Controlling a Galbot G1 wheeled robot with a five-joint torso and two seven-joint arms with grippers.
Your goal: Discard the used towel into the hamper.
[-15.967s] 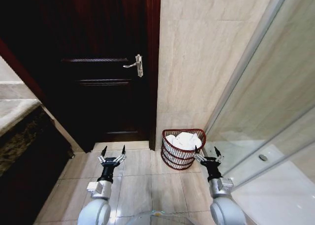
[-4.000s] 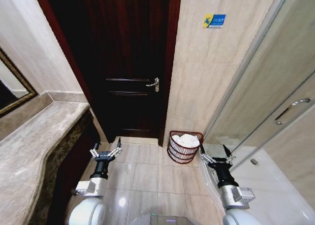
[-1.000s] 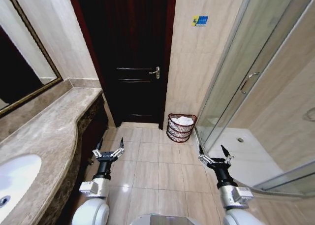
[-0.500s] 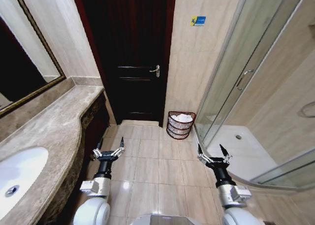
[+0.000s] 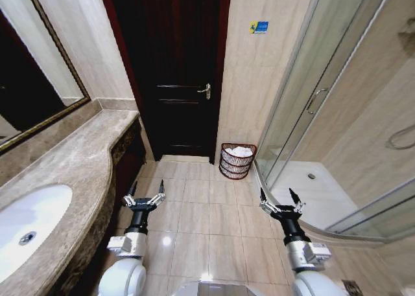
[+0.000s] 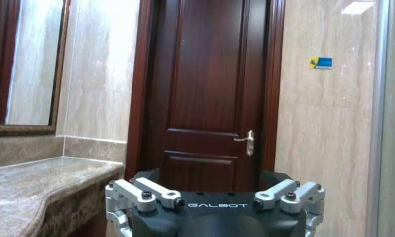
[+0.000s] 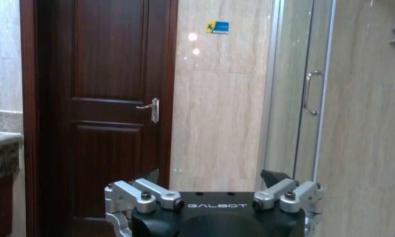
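- The hamper [image 5: 237, 160] is a small round basket of dark red-brown open wire, narrowing a little toward its base; it stands on the floor tiles [image 5: 207, 212] in the corner between the dark door [image 5: 175, 69] and the glass shower wall [image 5: 311, 102], well apart from both my arms.
- A white towel [image 5: 240, 151] lies crumpled inside it, heaped up to the rim; its folds are too small for me to make out.
- My left claw [image 5: 145, 197] points forward, high above the floor just beside the bench [image 5: 65, 173], its dark pointed fingers [image 5: 133, 190] spread wide and holding nothing.
- My right claw [image 5: 279, 203] points forward at about the same height near the curved shower threshold [image 5: 305, 226], likewise spread wide and empty.
- The bench is mottled brown-grey stone with a rounded, polished edge; a white oval sink [image 5: 26, 225] is set into it, partly cut off by the picture's edge.
- The door is glossy dark wood with raised panels and a metal lever handle [image 5: 205, 91]; the wall beside it is pale beige tile bearing a small blue sticker [image 5: 257, 27] whose print I cannot read.
- In my wrist views the silver knuckles of each claw sit at the picture's edge; the hamper is hidden behind my own body there.
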